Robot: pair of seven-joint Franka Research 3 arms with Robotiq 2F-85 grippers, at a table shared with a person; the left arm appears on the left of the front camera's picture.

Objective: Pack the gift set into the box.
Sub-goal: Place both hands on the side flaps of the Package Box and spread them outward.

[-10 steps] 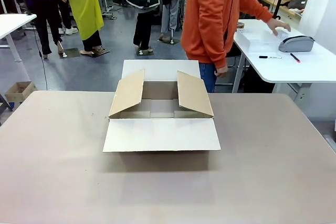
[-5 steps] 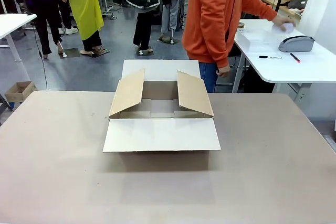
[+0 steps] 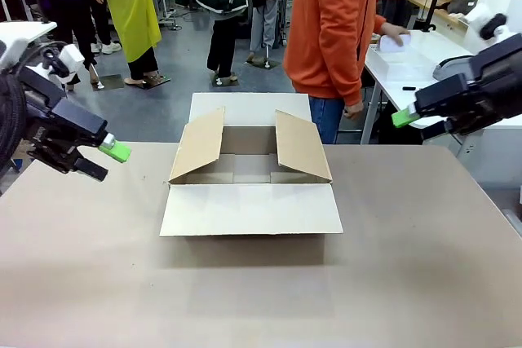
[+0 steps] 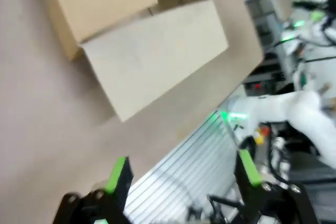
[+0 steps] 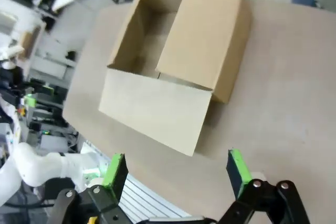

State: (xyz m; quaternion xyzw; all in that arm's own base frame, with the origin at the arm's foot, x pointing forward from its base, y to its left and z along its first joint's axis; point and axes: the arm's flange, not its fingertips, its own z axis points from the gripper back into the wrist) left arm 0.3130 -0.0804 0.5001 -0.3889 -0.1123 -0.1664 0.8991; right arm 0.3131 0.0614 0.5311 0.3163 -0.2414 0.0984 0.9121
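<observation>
Two arrivals flank box (image 3: 249, 209): left fingers (image 3: 117, 151), right fingers (image 3: 403, 117).

Left arm (image 3: 37, 116): enters from the left edge, wrist black and cabled.
Left hand (image 3: 104, 160): raised, aimed inward and slightly down; jaws spread wide, holding nothing; green pads (image 4: 116, 171) far apart in the wrist view.
Right arm (image 3: 489, 79): enters from the right edge.
Right hand (image 3: 418, 124): raised, aimed inward; jaws spread wide, empty.
</observation>
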